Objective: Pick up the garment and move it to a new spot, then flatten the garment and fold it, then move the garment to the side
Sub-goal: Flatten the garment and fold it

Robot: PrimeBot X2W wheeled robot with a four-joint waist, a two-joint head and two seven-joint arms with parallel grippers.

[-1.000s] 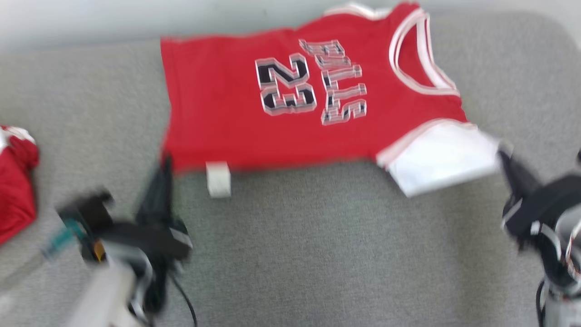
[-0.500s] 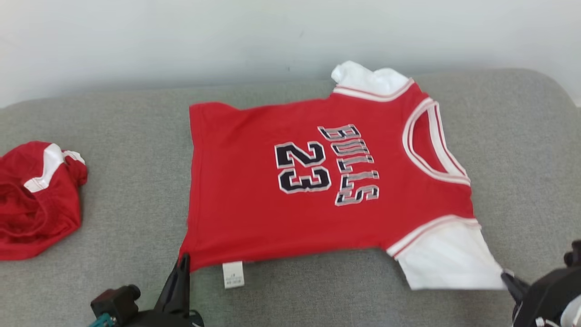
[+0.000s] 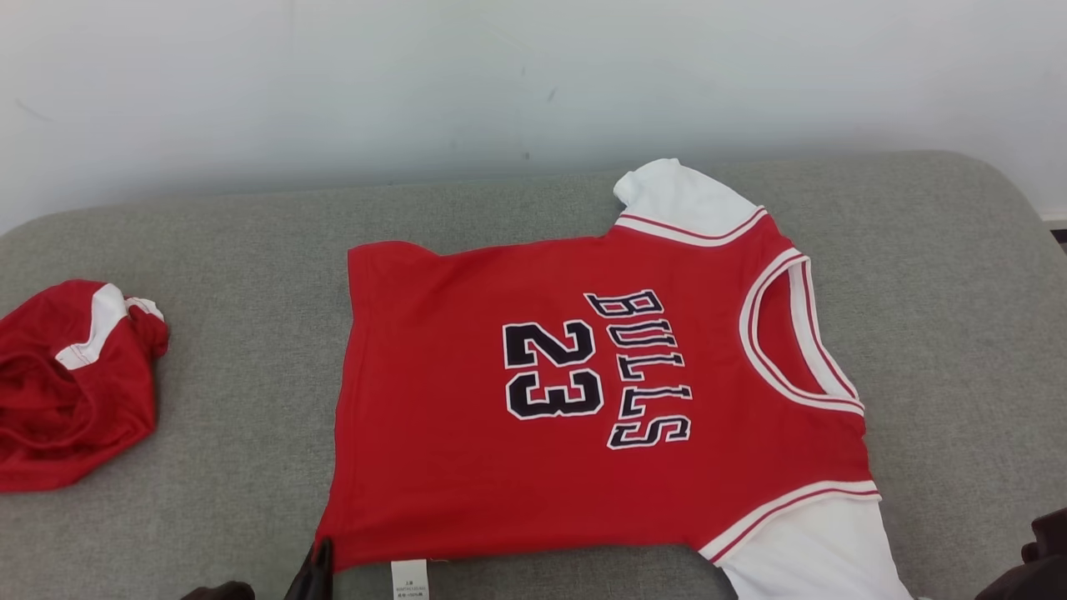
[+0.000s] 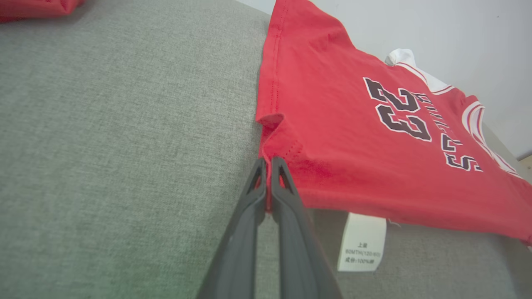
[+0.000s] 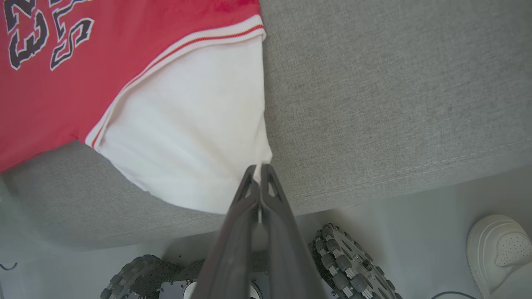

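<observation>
The garment (image 3: 467,467) is a red jersey with white sleeves and "BULLS 23" on it, spread flat on the grey cushion (image 3: 208,250), neck to the right. My left gripper (image 4: 269,160) is shut on the near corner of its hem, beside the white label (image 4: 361,243); the same gripper (image 3: 321,554) peeks in at the bottom edge of the head view. My right gripper (image 5: 258,167) is shut on the outer edge of the near white sleeve (image 5: 187,124), close to the cushion's front edge.
A second red and white garment (image 3: 75,392) lies crumpled at the cushion's left end. A pale wall rises behind the cushion. Below the front edge are my base's wheels (image 5: 345,265) and a person's white shoe (image 5: 498,245) on the floor.
The head view has shifted, so more of the wall now shows. The garment has slid a little toward the near edge, with both grippers still shut on it.
</observation>
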